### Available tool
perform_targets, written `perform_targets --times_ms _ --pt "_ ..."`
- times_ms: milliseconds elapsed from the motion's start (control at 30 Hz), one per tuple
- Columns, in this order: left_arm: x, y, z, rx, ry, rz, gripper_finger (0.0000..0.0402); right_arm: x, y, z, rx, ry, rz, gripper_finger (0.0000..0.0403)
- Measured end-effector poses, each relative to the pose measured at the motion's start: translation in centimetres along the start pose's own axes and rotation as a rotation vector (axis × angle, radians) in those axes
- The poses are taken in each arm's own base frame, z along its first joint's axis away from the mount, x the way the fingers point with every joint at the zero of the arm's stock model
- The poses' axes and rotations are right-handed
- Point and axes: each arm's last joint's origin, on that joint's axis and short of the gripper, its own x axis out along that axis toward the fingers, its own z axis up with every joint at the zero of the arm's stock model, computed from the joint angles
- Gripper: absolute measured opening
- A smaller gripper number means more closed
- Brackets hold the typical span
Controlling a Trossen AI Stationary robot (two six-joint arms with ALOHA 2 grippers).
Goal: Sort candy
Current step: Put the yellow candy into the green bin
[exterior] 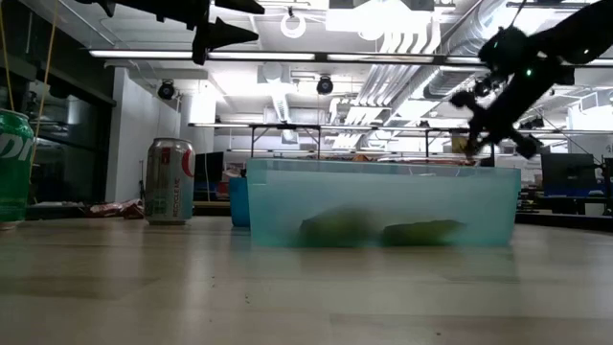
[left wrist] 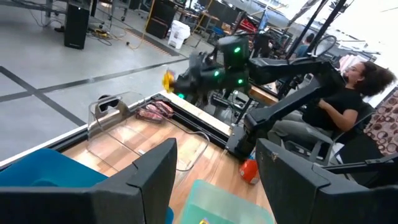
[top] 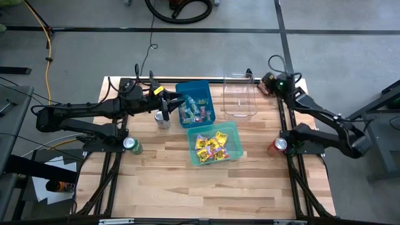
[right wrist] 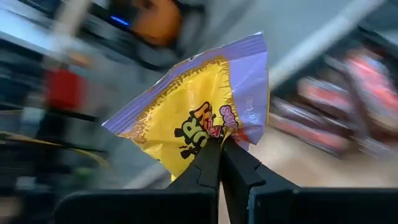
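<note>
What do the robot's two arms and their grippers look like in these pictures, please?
Both arms are dark, nearly black, built of slim jointed links on black frame mounts. The left gripper has two broad, flat dark fingers. The right gripper has narrow dark fingers tapering to points. Green indicator lights glow on the right arm's wrist, and a black cable loops beside it.
</note>
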Motion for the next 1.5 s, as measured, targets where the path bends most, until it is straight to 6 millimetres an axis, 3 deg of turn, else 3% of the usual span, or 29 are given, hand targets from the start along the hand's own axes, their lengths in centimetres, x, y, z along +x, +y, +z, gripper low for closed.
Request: perform_targets --times_ms 200,433,567,800,1067,1267,1500 --pt "0.0 0.0 0.0 -0.002 0.0 0.0 0.0207 -1.2 1.5 1.0 -0.036 -0.081 0.17 0.0" --pt "0.0 0.0 0.0 -0.003 -0.002 0.0 0.0207 -1.3 1.9 0.8 -0.087 -0.014 0.245 0.0" --pt "0.0 0.0 0.0 -0.002 -0.002 0.0 0.0207 -2.2 3.9 -0.1 -0.234 0.107 0.523 0.0" --pt "0.0 0.0 0.0 -0.003 -0.005 0.004 0.0207 -6.0 7.6 -3.3 -0.394 0.272 1.059 0.0" --pt "0.0 0.0 0.1 -0.002 -0.007 0.004 0.0207 -12.3 11.5 -7.5 -0.653 0.281 1.43 0.0" --pt "0.0 0.0 0.1 -0.002 -0.007 0.004 0.0207 -15.4 14.9 -8.6 -0.958 0.317 1.47 0.0" --pt "0.0 0.0 0.1 -0.002 -0.007 0.004 0.0207 -16.2 17.2 -8.7 -1.13 0.405 1.387 0.0"
